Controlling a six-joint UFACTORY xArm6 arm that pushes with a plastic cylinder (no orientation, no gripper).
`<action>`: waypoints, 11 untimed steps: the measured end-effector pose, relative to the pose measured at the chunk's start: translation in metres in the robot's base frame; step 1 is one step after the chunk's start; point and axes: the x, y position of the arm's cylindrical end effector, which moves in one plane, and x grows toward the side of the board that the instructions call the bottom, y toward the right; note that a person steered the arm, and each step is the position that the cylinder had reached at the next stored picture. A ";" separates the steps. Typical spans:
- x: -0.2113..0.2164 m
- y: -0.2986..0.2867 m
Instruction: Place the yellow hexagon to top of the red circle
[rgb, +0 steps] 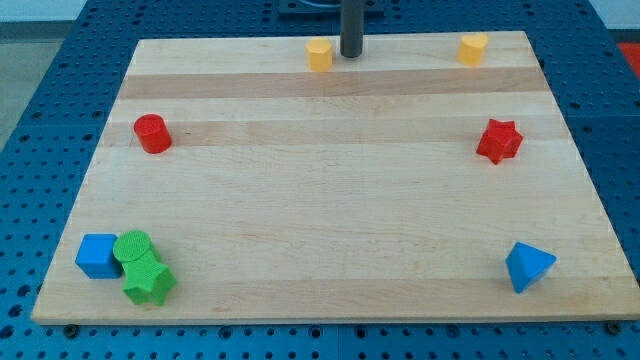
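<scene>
The yellow hexagon (319, 54) lies near the view's top edge of the wooden board, a little left of centre. The red circle (152, 133) lies at the view's left, well below and left of the hexagon. My tip (351, 54) rests on the board just to the right of the yellow hexagon, with a small gap between them. The rod rises out of the view's top.
A second yellow block (473, 48) lies at the top right. A red star (499, 141) lies at the right. A blue triangle (527, 266) lies at the bottom right. A blue cube (98, 256), a green circle (132, 246) and a green star (148, 281) cluster at the bottom left.
</scene>
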 end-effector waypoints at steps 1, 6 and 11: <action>-0.001 -0.027; 0.050 -0.175; 0.077 -0.246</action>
